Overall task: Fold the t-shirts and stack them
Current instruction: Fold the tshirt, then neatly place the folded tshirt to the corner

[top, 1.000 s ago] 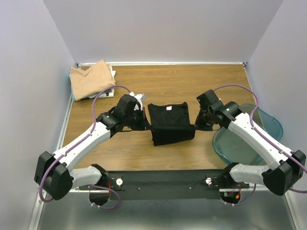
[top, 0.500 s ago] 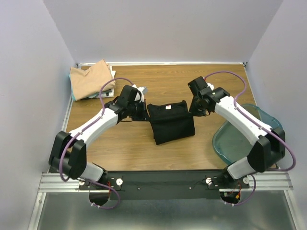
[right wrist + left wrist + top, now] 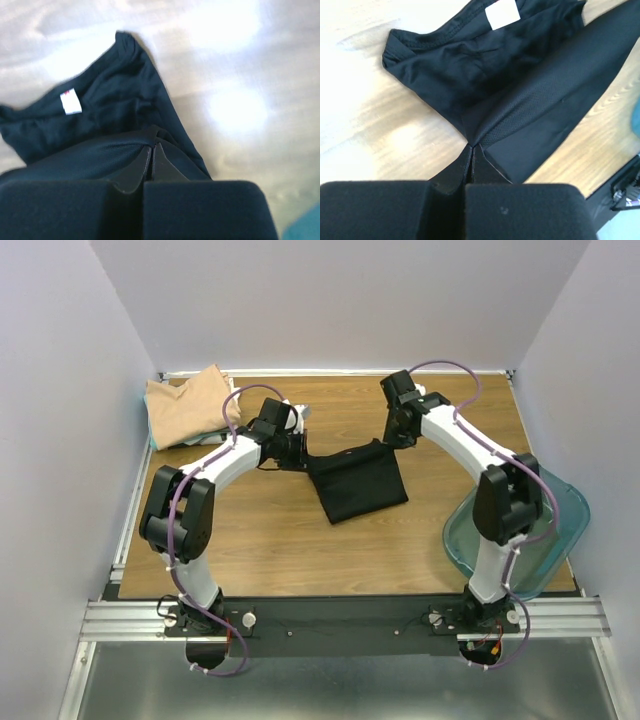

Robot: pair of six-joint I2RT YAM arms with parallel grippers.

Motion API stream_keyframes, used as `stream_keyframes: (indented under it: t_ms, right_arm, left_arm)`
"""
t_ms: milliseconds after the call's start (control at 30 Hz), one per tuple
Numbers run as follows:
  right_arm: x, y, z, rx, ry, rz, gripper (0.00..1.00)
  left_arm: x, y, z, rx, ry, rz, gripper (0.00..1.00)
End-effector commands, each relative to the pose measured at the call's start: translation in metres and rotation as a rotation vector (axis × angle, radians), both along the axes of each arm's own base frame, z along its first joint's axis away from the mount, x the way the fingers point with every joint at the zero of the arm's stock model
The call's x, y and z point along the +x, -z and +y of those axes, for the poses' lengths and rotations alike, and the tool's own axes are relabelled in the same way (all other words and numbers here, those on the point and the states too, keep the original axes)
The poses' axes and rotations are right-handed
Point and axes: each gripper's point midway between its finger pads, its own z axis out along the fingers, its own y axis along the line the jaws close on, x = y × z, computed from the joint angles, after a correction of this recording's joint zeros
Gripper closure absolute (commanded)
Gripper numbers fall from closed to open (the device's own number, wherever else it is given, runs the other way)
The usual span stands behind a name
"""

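Observation:
The black t-shirt (image 3: pixel 358 485) lies partly folded on the middle of the wooden table, its near part turned up over the far part. My left gripper (image 3: pixel 303 459) is shut on its left corner, and my right gripper (image 3: pixel 384 444) is shut on its right corner. In the left wrist view the shut jaws pinch black cloth (image 3: pixel 520 110), with the white tag (image 3: pixel 502 13) at the top. In the right wrist view the shut jaws pinch the black cloth (image 3: pixel 100 155), with the tag (image 3: pixel 70 102) on the left. The tan t-shirt (image 3: pixel 188 405) lies folded at the far left on pale ones.
A clear teal plastic bin (image 3: pixel 545 530) sits at the table's right edge, under the right arm. White walls close in the table on three sides. The arm bases stand on a black rail (image 3: pixel 340 618) at the near edge.
Both grippers have moved toward the far edge, carrying the shirt's near edge up and over. The shirt's tag, visible from above before, is now covered in the top view.

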Motion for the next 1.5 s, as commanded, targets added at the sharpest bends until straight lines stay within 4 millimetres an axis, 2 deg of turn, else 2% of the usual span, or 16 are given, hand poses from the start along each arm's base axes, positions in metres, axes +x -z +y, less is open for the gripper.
stream_keyframes:
  t_ms: [0,167,567,600,633,667,700,733,800,867,967,1067,1100,1200,1233,1467]
  right_arm:
    - [0.036,0.008,-0.007,-0.065,-0.038,-0.029,1.00]
    - [0.051,0.032,-0.004,-0.085,-0.067,0.010,1.00]
    - [0.081,0.047,0.005,-0.079,-0.101,0.007,1.00]
    - [0.083,0.047,0.008,-0.071,-0.109,0.007,0.96]
    - [0.085,0.048,0.010,-0.065,-0.118,0.007,0.89]
    - [0.087,0.050,0.013,-0.064,-0.139,0.010,0.80]
    - [0.091,0.043,0.020,-0.034,-0.161,-0.005,0.56]
    - [0.093,0.039,0.024,-0.018,-0.175,-0.011,0.48]
    - [0.096,0.027,0.032,0.022,-0.207,-0.031,0.39]
    - [0.095,0.021,0.037,0.035,-0.244,-0.040,0.38]
    - [0.086,0.005,0.041,0.066,-0.293,-0.055,0.37]
    - [0.073,0.007,0.038,0.065,-0.317,-0.037,0.37]
    - [0.070,-0.003,0.044,0.104,-0.341,-0.057,0.37]
    - [0.049,0.011,0.047,0.141,-0.376,-0.020,0.37]
    - [0.050,0.010,0.049,0.155,-0.384,-0.039,0.37]
    - [0.024,0.045,0.062,0.251,-0.431,0.028,0.37]
  left_arm:
    - [0.015,0.005,0.007,0.012,0.009,-0.013,1.00]
    - [0.023,0.025,0.009,0.011,-0.001,0.025,1.00]
    - [0.039,0.035,0.022,0.004,-0.103,0.033,1.00]
    - [0.044,0.035,0.025,0.003,-0.125,0.025,0.89]
    - [0.049,0.033,0.028,0.005,-0.142,0.019,0.73]
    - [0.052,0.030,0.030,0.008,-0.158,0.008,0.48]
    - [0.059,0.024,0.036,0.014,-0.190,-0.012,0.42]
    - [0.062,0.019,0.037,0.017,-0.201,-0.029,0.38]
    - [0.070,0.002,0.043,0.022,-0.226,-0.080,0.33]
    - [0.070,-0.008,0.045,0.025,-0.224,-0.107,0.33]
    - [0.057,-0.004,0.040,-0.006,-0.185,-0.097,0.33]
    - [0.050,-0.010,0.036,-0.049,-0.161,-0.125,0.33]
    - [0.041,-0.002,0.034,-0.062,-0.144,-0.103,0.33]
    - [0.033,-0.007,0.027,-0.114,-0.118,-0.114,0.33]
    - [0.028,-0.002,0.025,-0.119,-0.111,-0.104,0.33]
    - [0.016,0.011,0.001,-0.195,-0.048,-0.068,0.32]
